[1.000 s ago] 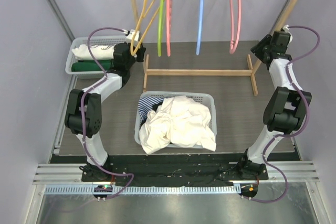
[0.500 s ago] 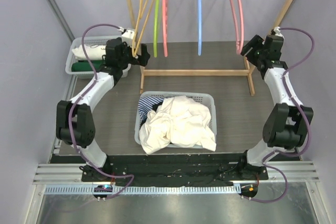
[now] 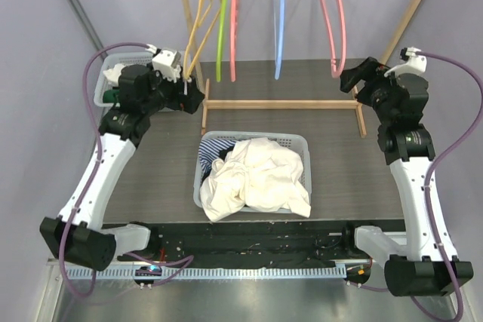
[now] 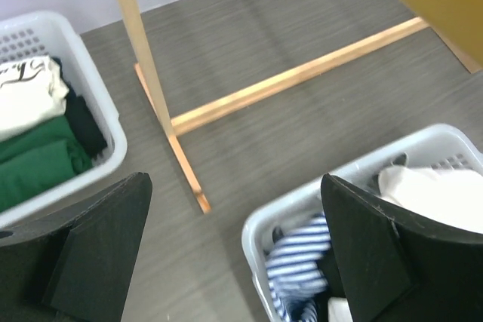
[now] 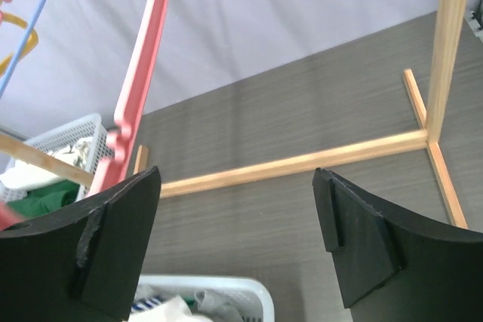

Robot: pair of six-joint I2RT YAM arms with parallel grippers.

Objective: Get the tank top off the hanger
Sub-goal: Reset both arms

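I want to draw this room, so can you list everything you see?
hangers: five, yellow, green, pink, blue, pink, bare on the rail
rack: one, wooden, back of the table
middle basket: one, white, near the arms
loose clothes: pile, white and striped, in the middle basket
left basket: one, white, far left
folded clothes: stack, green and white, in the left basket
table: one, dark grey
arms: two, black and white
left fingers: two, black, apart
right fingers: two, black, apart
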